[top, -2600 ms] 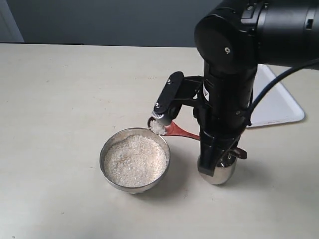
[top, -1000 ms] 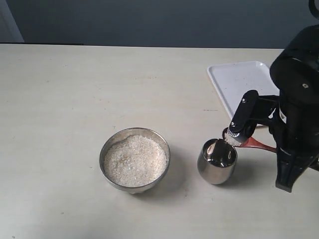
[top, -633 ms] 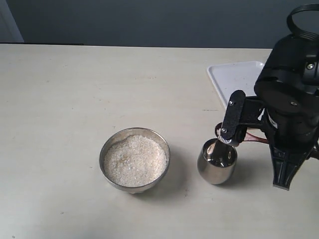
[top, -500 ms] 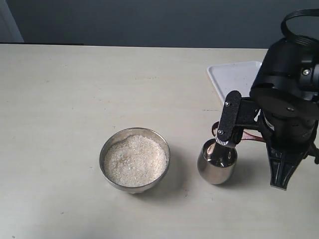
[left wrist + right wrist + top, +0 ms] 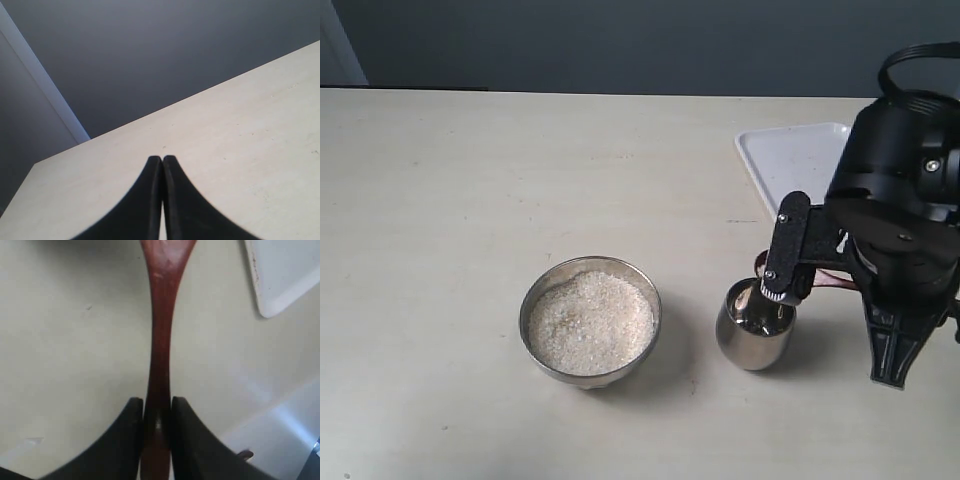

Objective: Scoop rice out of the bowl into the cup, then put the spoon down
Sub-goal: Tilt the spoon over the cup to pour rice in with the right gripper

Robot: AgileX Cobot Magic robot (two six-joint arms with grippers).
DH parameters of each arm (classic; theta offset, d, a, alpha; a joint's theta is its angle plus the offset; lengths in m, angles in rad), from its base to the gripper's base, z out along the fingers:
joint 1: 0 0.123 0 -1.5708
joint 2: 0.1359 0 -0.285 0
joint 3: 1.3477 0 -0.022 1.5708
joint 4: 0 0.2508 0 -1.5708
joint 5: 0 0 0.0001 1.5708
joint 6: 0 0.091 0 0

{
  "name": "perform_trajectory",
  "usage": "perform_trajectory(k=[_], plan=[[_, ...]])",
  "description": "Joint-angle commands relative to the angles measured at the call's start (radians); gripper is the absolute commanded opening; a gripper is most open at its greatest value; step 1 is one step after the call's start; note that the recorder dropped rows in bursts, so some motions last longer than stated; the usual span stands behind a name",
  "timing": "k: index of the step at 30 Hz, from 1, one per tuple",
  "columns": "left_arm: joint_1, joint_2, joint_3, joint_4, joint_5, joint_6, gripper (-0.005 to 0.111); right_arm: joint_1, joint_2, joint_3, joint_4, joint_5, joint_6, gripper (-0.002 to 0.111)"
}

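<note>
We see the right arm (image 5: 905, 200) bent low over the right side of the tabletop (image 5: 470, 180), its bulk standing just right of the cup (image 5: 755, 338). In the right wrist view, the right gripper (image 5: 157, 407) is clamped on the handle of the spoon (image 5: 161, 340), one finger on each side of the thin dark-red shaft. From outside, only a sliver of that handle shows. It runs toward the cup's mouth, where the black camera housing (image 5: 785, 250) on the wrist covers the spoon's head, so we cannot tell whether any grains lie on it.

The left gripper (image 5: 162, 161) has its fingertips pressed together with nothing between them, above bare tabletop near the far edge.

The bowl (image 5: 590, 262) sits toward the near edge around the middle, left of the cup and apart from it, heaped with rice (image 5: 590, 322). A white tray (image 5: 800, 165) lies toward the right edge, beyond the cup and partly hidden by the arm.
</note>
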Motion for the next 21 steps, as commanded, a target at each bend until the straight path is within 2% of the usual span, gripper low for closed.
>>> perform_trajectory(k=[1,6,12,21], plan=[[-0.001,-0.005,-0.005,0.0,-0.007,-0.008,0.0,0.004,-0.007,0.007,-0.031,-0.004,0.019,-0.001],[-0.001,-0.005,-0.005,0.0,-0.007,-0.008,0.0,0.004,-0.007,0.007,-0.031,-0.004,0.021,-0.001],[-0.001,-0.005,-0.005,0.0,-0.007,-0.008,0.0,0.077,-0.007,0.007,-0.057,-0.004,0.035,-0.001],[-0.001,-0.005,-0.005,0.0,-0.007,-0.008,0.0,0.084,-0.007,0.009,-0.069,-0.004,0.053,-0.001]])
